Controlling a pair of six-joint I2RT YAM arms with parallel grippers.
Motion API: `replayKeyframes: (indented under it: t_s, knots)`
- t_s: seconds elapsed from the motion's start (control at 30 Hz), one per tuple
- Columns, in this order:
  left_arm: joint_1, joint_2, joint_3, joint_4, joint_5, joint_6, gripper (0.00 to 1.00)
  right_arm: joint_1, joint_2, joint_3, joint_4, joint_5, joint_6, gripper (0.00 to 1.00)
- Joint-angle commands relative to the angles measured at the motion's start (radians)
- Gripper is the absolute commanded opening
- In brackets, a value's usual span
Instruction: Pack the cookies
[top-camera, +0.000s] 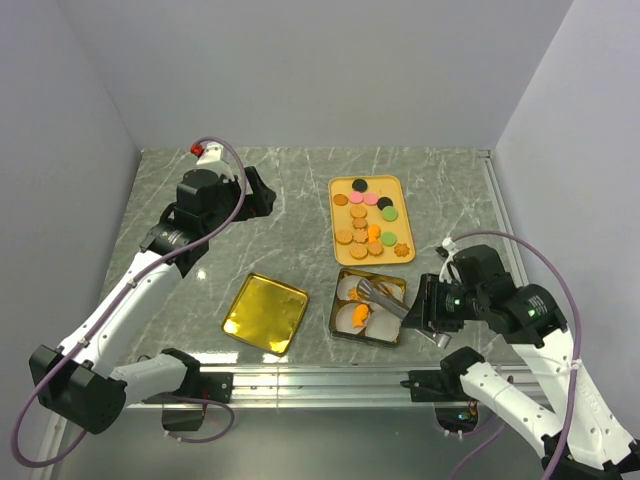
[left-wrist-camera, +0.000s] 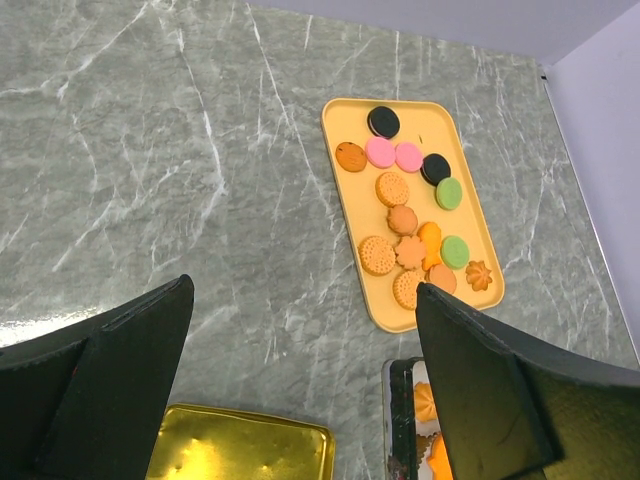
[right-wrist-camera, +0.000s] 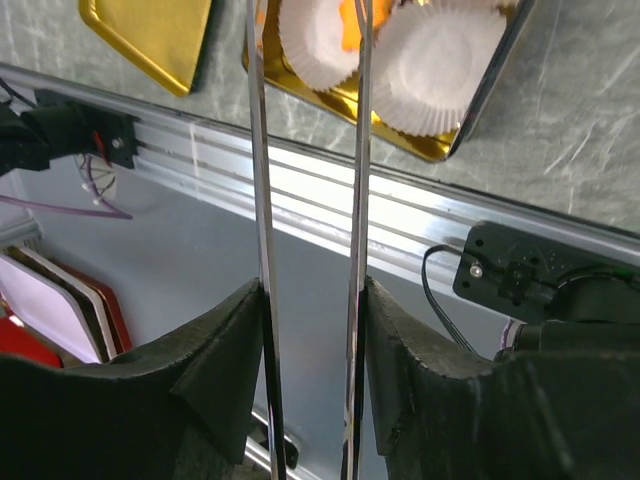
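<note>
A grey-green marble tabletop stands between plain white walls. Toward its far right corner lies an orange tray, and most of the cookies lie on it (orange and tan ones, with some pink, green and black). A few orange ones are in a golden tin by the near edge, right of the middle, among white paper cups. The golden lid lies apart from the tin, on its left, also by the near edge. The right gripper is closed on a pair of metal tongs, one finger pressing on each blade, and the tips of the tongs are over the tin. The left gripper hangs above the far left part of the tabletop, its jaws wide apart with nothing between them.
</note>
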Motion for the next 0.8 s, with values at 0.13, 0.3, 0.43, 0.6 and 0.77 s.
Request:
replayKeyframes:
  t_s: [0.13,0.3,0.43,0.6,0.77]
  knots:
    - [-0.003,-0.037,0.001,0.023,-0.017,0.023,0.99,0.009,0.102,0.137,0.063,0.065,-0.013,0.47]
    - [-0.003,-0.041,-0.011,0.020,-0.003,0.017,0.99,0.006,0.260,0.257,0.081,0.124,-0.045,0.47]
    - [-0.003,-0.049,-0.037,0.033,0.021,-0.003,0.99,-0.017,0.379,0.399,0.074,0.196,-0.065,0.48]
    - [-0.003,-0.057,-0.068,0.058,0.023,-0.004,0.99,-0.098,0.517,0.513,0.078,0.270,-0.105,0.50]
    - [-0.003,-0.038,-0.057,0.058,0.018,0.028,1.00,-0.175,0.625,0.601,0.089,0.305,-0.137,0.51]
